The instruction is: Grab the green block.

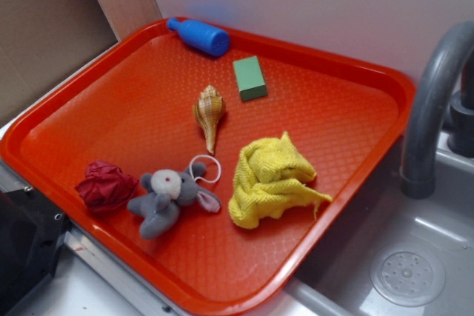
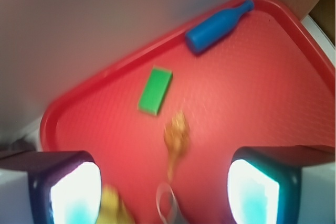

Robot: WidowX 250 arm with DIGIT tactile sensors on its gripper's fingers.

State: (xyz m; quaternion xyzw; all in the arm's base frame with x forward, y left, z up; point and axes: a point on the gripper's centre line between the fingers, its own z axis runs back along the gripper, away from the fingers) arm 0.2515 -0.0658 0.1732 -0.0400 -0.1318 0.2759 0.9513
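The green block (image 1: 249, 78) lies flat on the red tray (image 1: 96, 101), toward its far edge, with the blue bottle-shaped toy (image 1: 198, 35) near it by the rim and the seashell (image 1: 209, 113) just on its nearer side, touching neither. Farther out on the tray sit a crumpled yellow cloth (image 1: 270, 180), a grey plush mouse (image 1: 167, 199) and a dark red crumpled wad (image 1: 105, 186). In the wrist view the claw (image 2: 165, 195) hangs open and empty above the tray, its two fingers (image 2: 71, 190) spread wide, well apart from the block.
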